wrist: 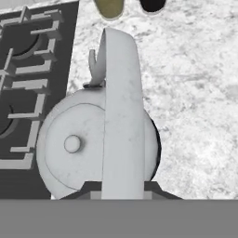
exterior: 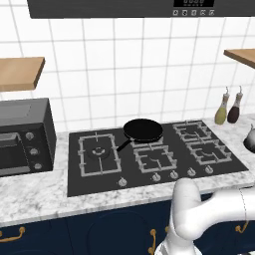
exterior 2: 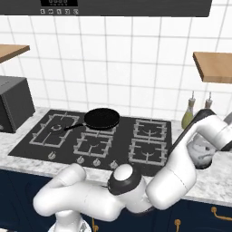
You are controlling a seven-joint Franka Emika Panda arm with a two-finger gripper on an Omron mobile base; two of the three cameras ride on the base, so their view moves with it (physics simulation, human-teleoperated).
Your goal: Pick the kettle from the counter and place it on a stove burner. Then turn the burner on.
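Hand view: the kettle [wrist: 74,148], rounded matte grey metal with one lid knob and a broad arched handle, stands lower centre on the marbled desk [wrist: 195,93] beside the stove [wrist: 28,69]. Claw state cannot be told.

Left base view: one black frying pan [exterior: 143,130], five knobs, two slim bottles [exterior: 228,107] at right. No legible writing.

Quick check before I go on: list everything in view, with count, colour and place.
Rounded silver-grey metal kettle: one, on the counter right of the stove, under the hand.
Marbled white-grey stone counter: one, around the stove.
Black glass gas stove: one, grey grates, front knobs.
Flat black frying pan: one, on a rear burner.
Slim bottles: two, olive and dark, behind the kettle.
Black toaster oven: one, left of the stove.
Wooden shelves: two, on the wall.
Gripper: one, dark finger tips flanking the kettle handle.
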